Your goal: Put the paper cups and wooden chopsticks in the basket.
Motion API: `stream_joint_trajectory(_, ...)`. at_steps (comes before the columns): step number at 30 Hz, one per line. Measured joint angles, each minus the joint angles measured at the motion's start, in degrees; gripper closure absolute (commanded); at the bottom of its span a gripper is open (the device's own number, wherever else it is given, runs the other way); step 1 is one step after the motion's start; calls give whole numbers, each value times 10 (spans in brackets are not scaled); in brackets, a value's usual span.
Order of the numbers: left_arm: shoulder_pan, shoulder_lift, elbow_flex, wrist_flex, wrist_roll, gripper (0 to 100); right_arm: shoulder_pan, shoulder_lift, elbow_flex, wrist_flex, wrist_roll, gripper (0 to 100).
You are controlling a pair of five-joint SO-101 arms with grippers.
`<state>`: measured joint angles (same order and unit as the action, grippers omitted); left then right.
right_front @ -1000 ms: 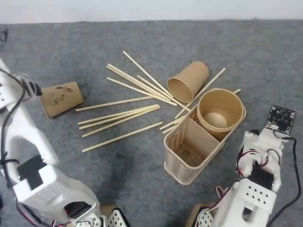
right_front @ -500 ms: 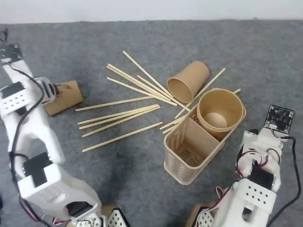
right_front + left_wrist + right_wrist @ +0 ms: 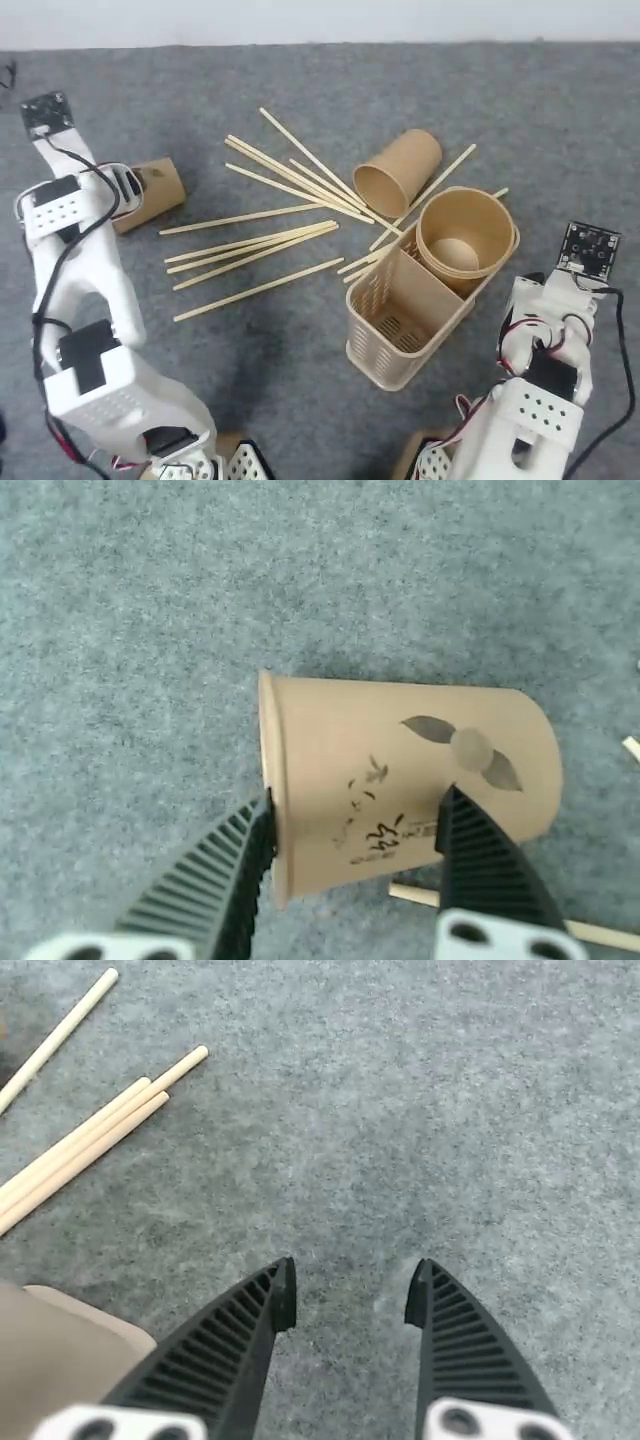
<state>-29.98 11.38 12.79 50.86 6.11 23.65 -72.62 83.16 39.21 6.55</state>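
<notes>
Two nested paper cups (image 3: 465, 235) in basket (image 3: 385, 345); plain cup (image 3: 397, 172), printed cup (image 3: 400, 780) and chopsticks (image 3: 255, 245) lie outside. Wide left tool (image 3: 356, 815) straddles printed cup; right tool (image 3: 350, 1300) parted, empty.

- High view: soft, bright light from above lies evenly over the carpet (image 3: 560, 120).
- The basket (image 3: 375, 295) casts a faint, soft-edged shadow toward its near-left side.
- The chopsticks (image 3: 255, 245) throw only hairline shadows.
- Left wrist view: a thin dark shade sits under the cup (image 3: 400, 770).
- Right wrist view: the carpet darkens gently at the right gripper (image 3: 350, 1305).
</notes>
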Motion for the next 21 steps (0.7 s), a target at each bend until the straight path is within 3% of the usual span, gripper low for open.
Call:
stream_joint_trajectory(3,15,14,0,0,1,817,0,0,0,0,0,805)
stream_joint_trajectory(7,29,59,-23,-4,-1,986,0,0,3,0,0,805)
stream_joint_trajectory(21,29,185,-184,97,-1,990,0,0,7,0,2,805)
